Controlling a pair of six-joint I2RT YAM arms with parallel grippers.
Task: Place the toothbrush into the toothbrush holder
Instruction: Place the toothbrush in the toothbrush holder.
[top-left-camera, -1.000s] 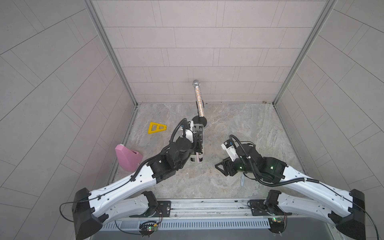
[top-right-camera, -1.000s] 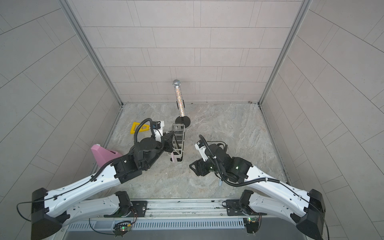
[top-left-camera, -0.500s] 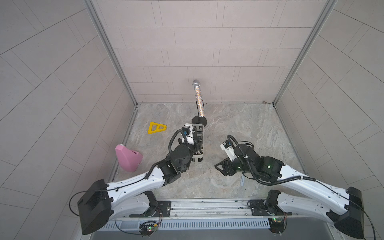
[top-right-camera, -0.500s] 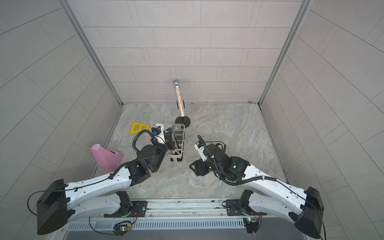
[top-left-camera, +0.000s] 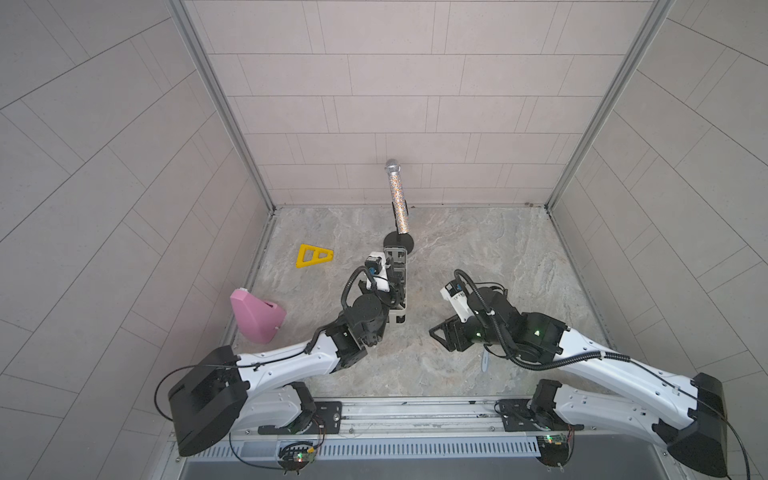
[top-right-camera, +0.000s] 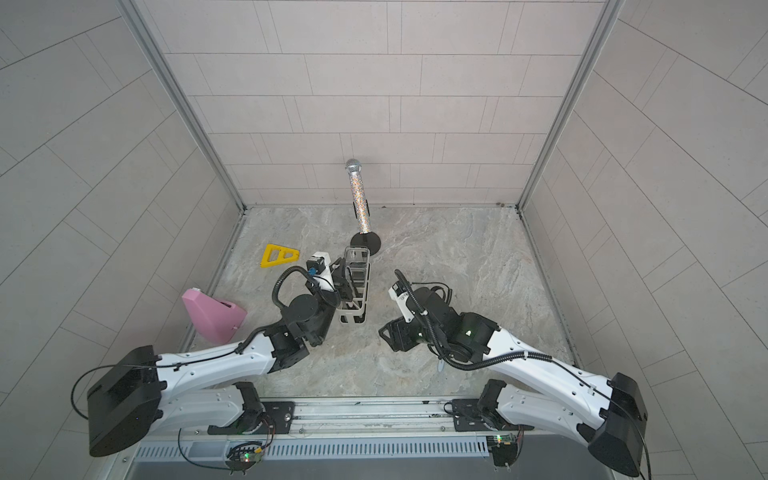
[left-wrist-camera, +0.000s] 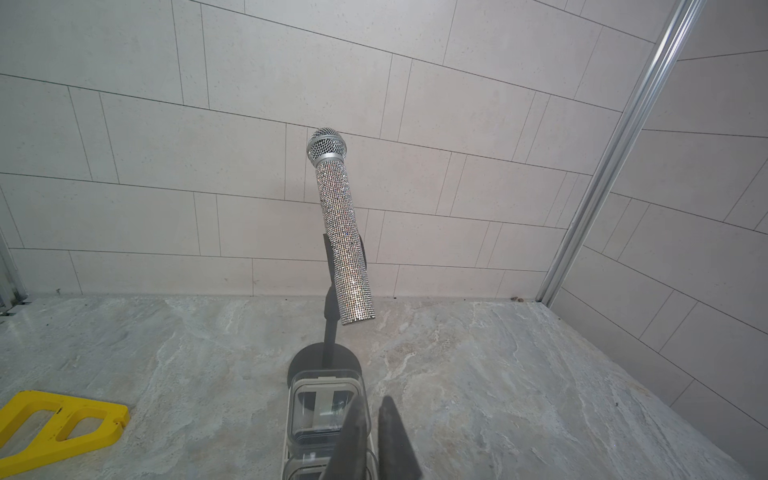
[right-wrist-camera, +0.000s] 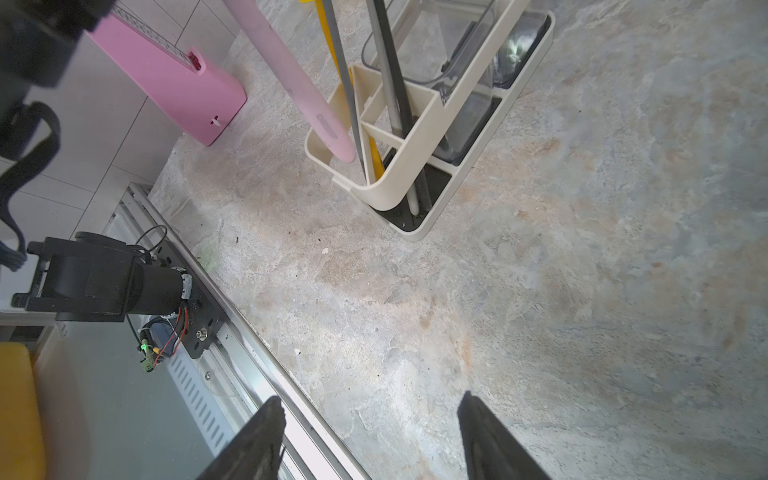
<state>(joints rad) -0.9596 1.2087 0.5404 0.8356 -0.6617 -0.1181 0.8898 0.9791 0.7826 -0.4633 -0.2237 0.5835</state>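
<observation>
The toothbrush holder (top-left-camera: 398, 318) (top-right-camera: 353, 319) is a long white frame rack on the stone floor, with clear cups (left-wrist-camera: 324, 380) in its far sections. My left gripper (top-left-camera: 392, 270) (left-wrist-camera: 374, 399) lies low along its top, jaws shut. In the right wrist view a pink toothbrush (right-wrist-camera: 291, 79) hangs slanted. Its rounded lower end is level with the rim of the holder's (right-wrist-camera: 419, 137) nearest section. Its upper part leaves the frame towards the left gripper, so the grip is hidden. My right gripper (top-left-camera: 440, 334) (right-wrist-camera: 372, 405) stands open and empty, low over the floor to the right.
A glittery microphone (top-left-camera: 397, 195) on a black round stand rises just behind the holder. A yellow triangle (top-left-camera: 313, 257) and a pink wedge (top-left-camera: 257, 316) lie to the left. Thin sticks stand in the holder's nearest section. A small pale object (top-left-camera: 485, 363) lies under the right arm.
My left arm has drawn back a little and sunk lower, bringing its gripper down along the holder's top. The right arm has hardly moved.
</observation>
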